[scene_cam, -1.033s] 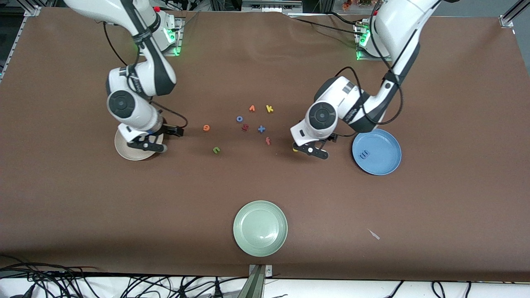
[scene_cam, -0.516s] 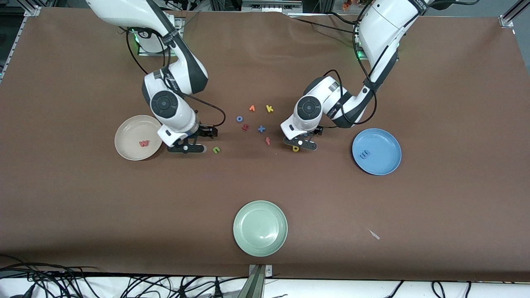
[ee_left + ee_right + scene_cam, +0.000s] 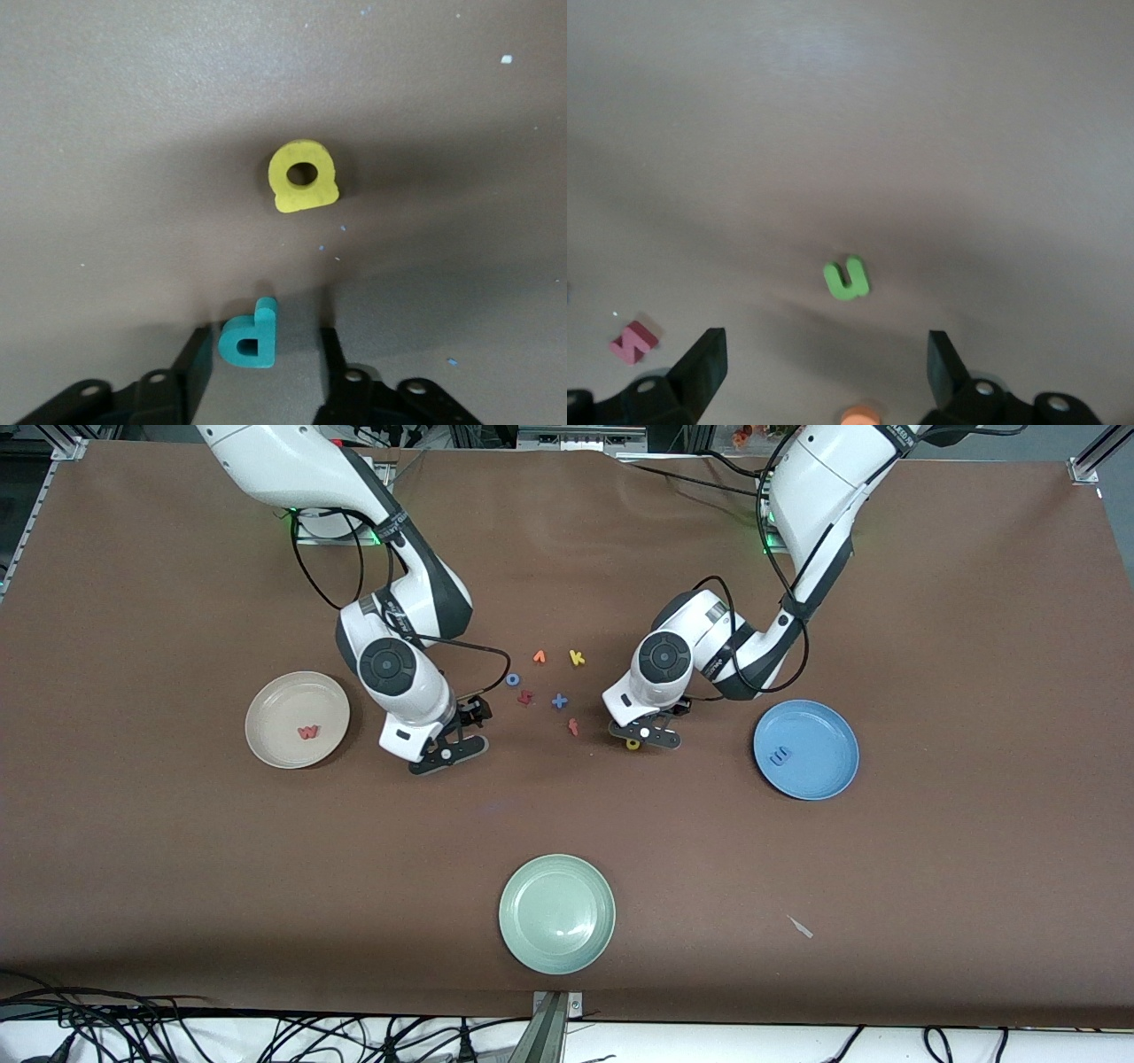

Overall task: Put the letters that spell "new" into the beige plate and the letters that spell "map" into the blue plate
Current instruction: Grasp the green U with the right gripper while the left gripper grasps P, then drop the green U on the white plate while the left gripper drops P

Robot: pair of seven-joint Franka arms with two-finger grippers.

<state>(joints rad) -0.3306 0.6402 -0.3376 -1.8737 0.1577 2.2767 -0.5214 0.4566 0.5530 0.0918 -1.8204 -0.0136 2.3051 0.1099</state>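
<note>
- Left gripper (image 3: 261,354) fingers straddled the teal p (image 3: 249,336) without touching; the yellow a (image 3: 303,175) lay ahead on open desk (image 3: 930,850).
- Right gripper (image 3: 824,363) fingers stood wide, released; its wrist view alone showed the green n (image 3: 847,278) between them.
- The w (image 3: 307,732) sat in the beige plate (image 3: 275,691), the m (image 3: 779,757) in the blue plate (image 3: 828,731).

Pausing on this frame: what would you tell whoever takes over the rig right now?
Left gripper: open, low at the table, fingers either side of the p; the a lies just beside it.
Right gripper: open, over the n; the e is close by.
Done: w in beige plate, m in blue plate.
To do: n, e to beige; p, a to blue.
</note>
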